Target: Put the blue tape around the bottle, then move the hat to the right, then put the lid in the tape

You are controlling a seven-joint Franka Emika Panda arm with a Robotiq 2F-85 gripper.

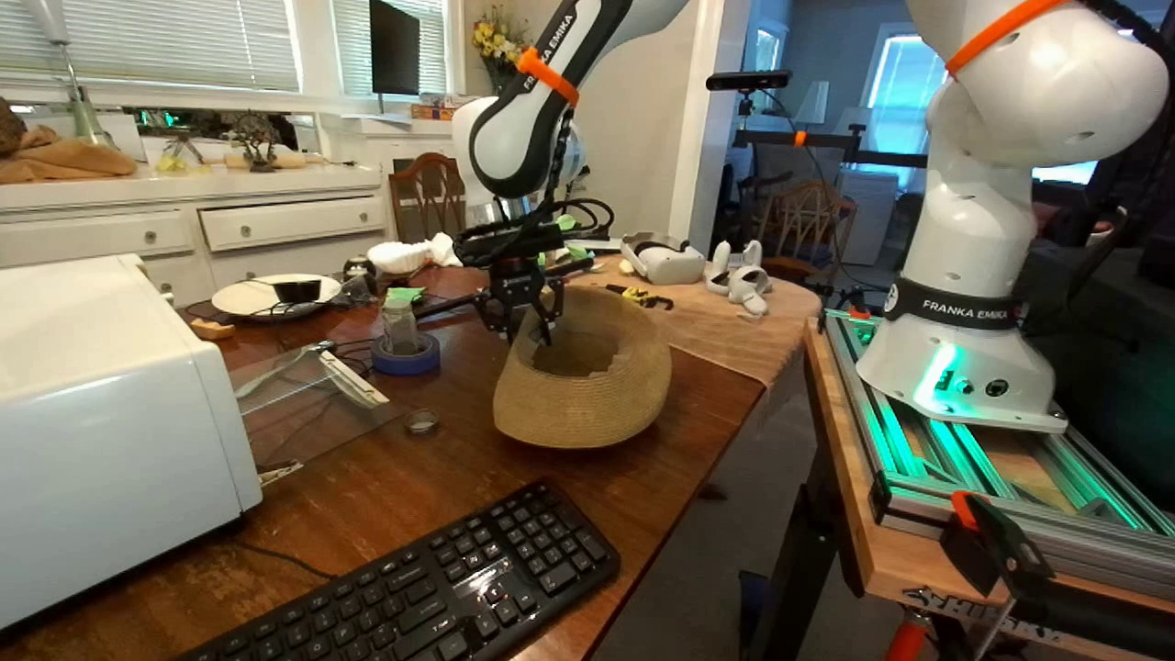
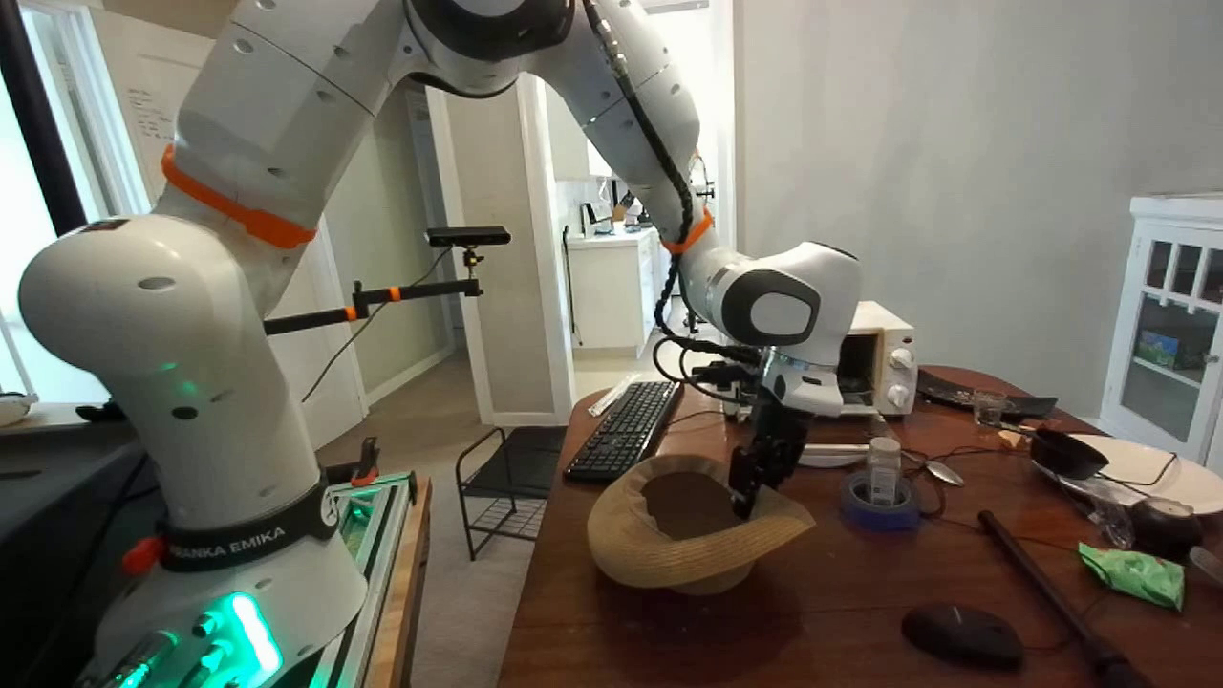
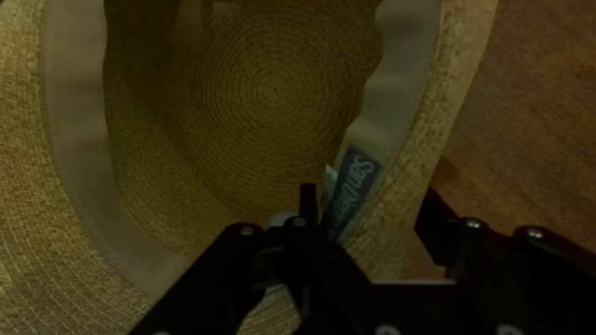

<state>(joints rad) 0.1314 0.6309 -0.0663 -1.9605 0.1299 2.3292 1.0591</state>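
Observation:
The tan straw hat (image 1: pixel 583 404) lies upside down on the table, its opening up, in both exterior views (image 2: pixel 659 549). Its inside and label show in the wrist view (image 3: pixel 274 107). My gripper (image 1: pixel 530 336) is open and astride the hat's brim, as the wrist view (image 3: pixel 368 200) shows. One finger is inside the hat, the other outside, with a gap to the brim. The blue tape (image 1: pixel 406 360) lies flat around the base of the upright clear bottle (image 1: pixel 400 323); the tape (image 2: pixel 879 514) and bottle (image 2: pixel 884 468) show again. A small round lid (image 1: pixel 421 421) lies on the table.
A black keyboard (image 1: pixel 441 578) and a white toaster oven (image 1: pixel 110 422) stand near the hat. A clear pane (image 1: pixel 303 413) lies beside the oven. A white plate (image 2: pixel 1175 468), a black mouse (image 2: pixel 962 635) and a black rod (image 2: pixel 1041 583) lie farther along. The table edge is near the hat.

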